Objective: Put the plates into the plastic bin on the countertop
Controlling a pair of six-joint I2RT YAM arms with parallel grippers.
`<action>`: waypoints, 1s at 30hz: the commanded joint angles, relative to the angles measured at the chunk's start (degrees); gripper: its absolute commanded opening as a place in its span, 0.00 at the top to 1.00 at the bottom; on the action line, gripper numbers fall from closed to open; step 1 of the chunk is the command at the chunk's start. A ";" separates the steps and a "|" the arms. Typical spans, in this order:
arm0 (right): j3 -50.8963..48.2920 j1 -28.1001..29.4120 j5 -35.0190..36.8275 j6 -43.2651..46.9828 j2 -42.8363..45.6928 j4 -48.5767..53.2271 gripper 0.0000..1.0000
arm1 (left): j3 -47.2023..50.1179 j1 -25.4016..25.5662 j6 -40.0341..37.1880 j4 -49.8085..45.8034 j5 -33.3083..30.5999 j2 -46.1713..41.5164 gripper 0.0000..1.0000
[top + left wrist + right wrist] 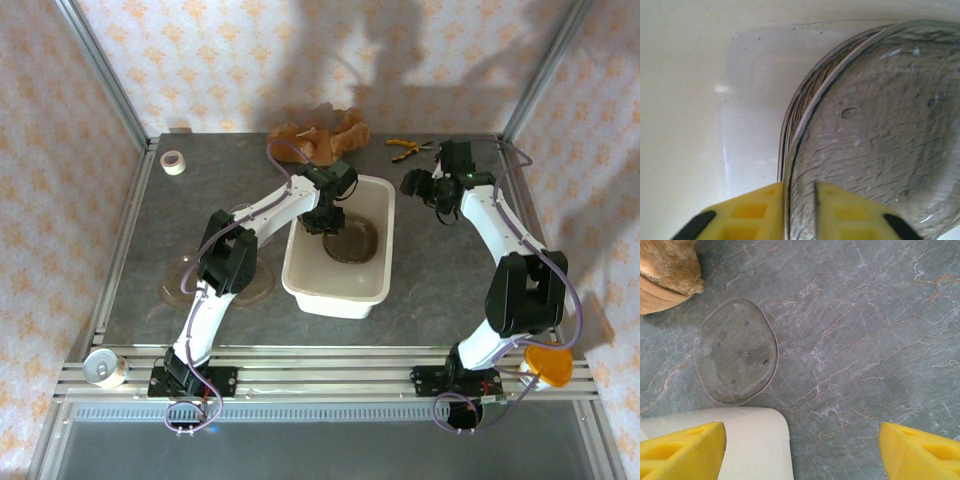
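Observation:
The white plastic bin (300, 275) stands mid-countertop (440, 270). A stack of clear brown-tinted plates (352, 238) lies on its floor. My left gripper (322, 215) reaches down inside the bin. In the left wrist view its yellow fingers (842, 210) straddle the rim of the top plate (875, 135); the left gripper (799, 187) is slightly open, with a gap at the right finger. My right gripper (425, 188) hovers wide open (802, 450) above the stone beside the bin's corner (755, 440). Another clear plate (735, 352) lies on the stone just beyond that corner.
Faint clear plates (255, 285) (180, 290) rest on the countertop left of the bin. A plush toy (320, 135) (665, 270) sits behind the bin, yellow pliers (405, 148) to its right, a white tape roll (172, 162) at the far left. A can (105, 368) sits on the front rail.

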State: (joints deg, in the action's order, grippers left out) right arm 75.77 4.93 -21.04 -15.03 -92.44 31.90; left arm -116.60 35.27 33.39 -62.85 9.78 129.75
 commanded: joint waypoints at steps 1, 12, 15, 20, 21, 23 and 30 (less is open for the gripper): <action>0.72 -0.33 -0.19 -0.97 -0.59 -1.09 0.21 | -1.44 0.51 1.12 -2.19 -1.52 0.85 0.71; -0.78 -0.34 0.13 -1.53 0.85 -1.38 0.21 | -0.83 0.92 1.33 -2.28 -2.75 0.28 0.47; -1.03 -0.36 0.21 -1.73 1.34 -1.49 0.21 | -0.85 0.94 1.66 -2.23 -2.59 0.88 0.47; -1.26 -0.40 0.56 -1.57 2.42 -1.36 0.21 | -0.77 1.14 2.03 -1.71 -2.84 1.12 0.58; -1.39 -0.35 0.56 -1.50 2.58 -1.23 0.21 | -0.75 1.12 2.03 -1.60 -2.91 1.27 0.60; -1.64 -0.37 0.41 -1.50 2.87 -1.14 0.21 | -1.06 1.12 2.04 -1.79 -2.68 1.79 0.67; -2.38 -0.41 0.88 -1.21 4.26 -0.81 0.21 | -1.27 1.21 2.30 -2.88 -3.10 2.70 0.76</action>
State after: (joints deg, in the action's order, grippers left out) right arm 74.06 4.93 -20.99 -16.05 -90.52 31.20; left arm -116.64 36.03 34.92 -63.66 8.49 131.44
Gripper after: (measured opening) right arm 0.793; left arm 0.246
